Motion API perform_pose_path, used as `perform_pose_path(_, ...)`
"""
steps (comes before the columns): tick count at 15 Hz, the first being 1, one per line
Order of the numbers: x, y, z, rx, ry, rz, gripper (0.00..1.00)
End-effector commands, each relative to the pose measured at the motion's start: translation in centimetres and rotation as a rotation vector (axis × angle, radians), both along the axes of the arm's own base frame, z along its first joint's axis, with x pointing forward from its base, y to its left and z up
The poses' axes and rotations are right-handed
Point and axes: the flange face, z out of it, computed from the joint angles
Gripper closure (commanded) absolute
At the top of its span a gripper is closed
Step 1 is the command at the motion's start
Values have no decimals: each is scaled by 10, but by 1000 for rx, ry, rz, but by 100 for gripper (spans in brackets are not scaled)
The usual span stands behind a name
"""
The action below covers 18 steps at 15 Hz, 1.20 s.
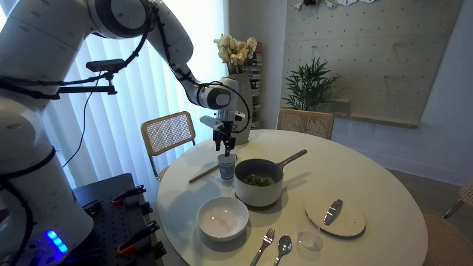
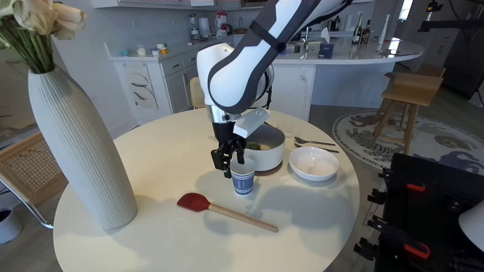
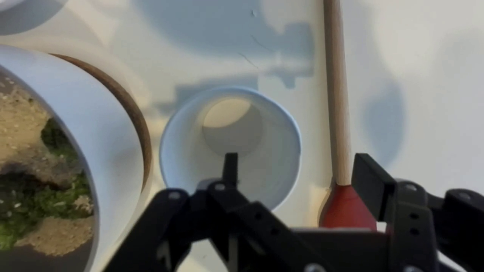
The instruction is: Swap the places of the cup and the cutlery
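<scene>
The cup (image 1: 226, 170), a paper one with blue and white bands, stands upright on the round table in both exterior views. From above, the wrist view looks into the cup (image 3: 272, 132), which has nothing in it. My gripper (image 3: 298, 170) is open, with one finger over the cup's mouth and the other out past its rim, beyond the spatula handle. In an exterior view the gripper (image 2: 233, 167) hangs low at the rim; whether it touches cannot be made out. The cutlery, a fork (image 1: 263, 243) and a spoon (image 1: 284, 246), lies side by side near the table edge.
A pot (image 1: 258, 188) with green food sits on a trivet close beside the cup. On the cup's opposite side lies a red-tipped spatula (image 2: 227, 213). Also there: a white bowl (image 1: 223, 218), a clear glass (image 1: 309, 240), a board (image 1: 351, 221) bearing a silver utensil, and a tall vase (image 2: 83, 158).
</scene>
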Motion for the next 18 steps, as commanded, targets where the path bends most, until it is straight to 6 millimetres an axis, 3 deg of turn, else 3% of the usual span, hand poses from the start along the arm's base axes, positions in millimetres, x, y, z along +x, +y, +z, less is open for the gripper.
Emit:
perform_pose_path(1,8,-2,38,-18,5,-26,0)
perform_pose_path(5,12,-12,93,-15,12,-38,0)
perform_pose_path(8,8,-33,130,-42,-20,-72,0)
perform_pose_path(13,-9,-103,168,-74,-34,-128,0)
perform_pose_path(18,-33,-184,170,-106,-27,-133,0)
